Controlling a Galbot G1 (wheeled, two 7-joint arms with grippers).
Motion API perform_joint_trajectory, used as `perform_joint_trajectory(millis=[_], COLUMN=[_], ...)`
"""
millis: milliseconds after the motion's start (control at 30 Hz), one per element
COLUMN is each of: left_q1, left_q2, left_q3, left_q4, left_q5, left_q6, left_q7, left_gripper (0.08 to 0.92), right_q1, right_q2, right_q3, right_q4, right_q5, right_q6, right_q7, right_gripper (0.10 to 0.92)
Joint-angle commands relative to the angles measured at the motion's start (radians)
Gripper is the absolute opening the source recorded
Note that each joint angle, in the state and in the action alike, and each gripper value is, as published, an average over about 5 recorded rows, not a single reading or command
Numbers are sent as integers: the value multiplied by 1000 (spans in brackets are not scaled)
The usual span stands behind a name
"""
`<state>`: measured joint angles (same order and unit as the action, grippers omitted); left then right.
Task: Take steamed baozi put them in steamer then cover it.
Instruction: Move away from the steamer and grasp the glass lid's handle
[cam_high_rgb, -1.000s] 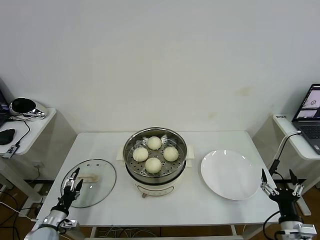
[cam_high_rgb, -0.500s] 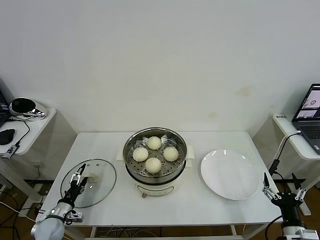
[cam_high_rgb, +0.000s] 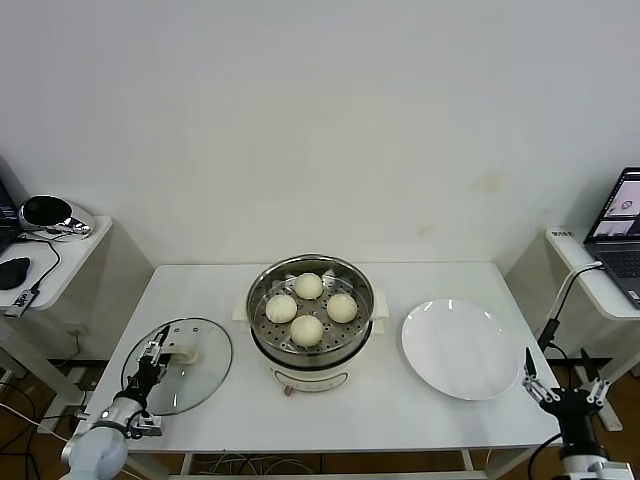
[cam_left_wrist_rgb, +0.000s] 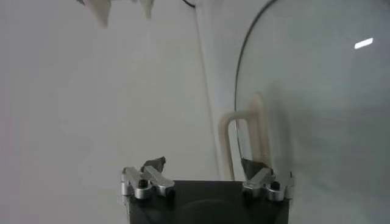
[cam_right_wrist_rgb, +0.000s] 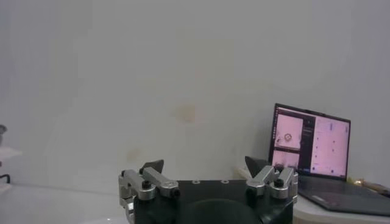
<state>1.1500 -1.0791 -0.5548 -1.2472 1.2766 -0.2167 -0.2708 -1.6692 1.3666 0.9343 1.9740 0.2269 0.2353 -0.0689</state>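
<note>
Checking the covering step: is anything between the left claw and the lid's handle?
Nothing visible. The left claw is open over the cover, right at its cream handle.

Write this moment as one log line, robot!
four cream-white buns: in shiny steel steamer | clear glass lid: on table, uncovered | left gripper: open at lid handle | right gripper: open, idle
</note>
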Motion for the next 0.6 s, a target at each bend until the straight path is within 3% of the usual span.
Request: perform_joint_trajectory(millis=[33,600], left_q1=[-21,8], left_q2=[2,3], left_q3=[8,6], left_q4=[36,17], left_q5=[-12,-136], left_q6=[-15,-28], left_q7=[8,-56], left_gripper=[627,155], right_q1=[-2,9], right_q2=[4,4], right_q3=[-5,-20], right_q4=[-2,-20], right_q5=[-2,-13], right_q6=[4,40], right_q7=[-1,-9], right_gripper=[823,823])
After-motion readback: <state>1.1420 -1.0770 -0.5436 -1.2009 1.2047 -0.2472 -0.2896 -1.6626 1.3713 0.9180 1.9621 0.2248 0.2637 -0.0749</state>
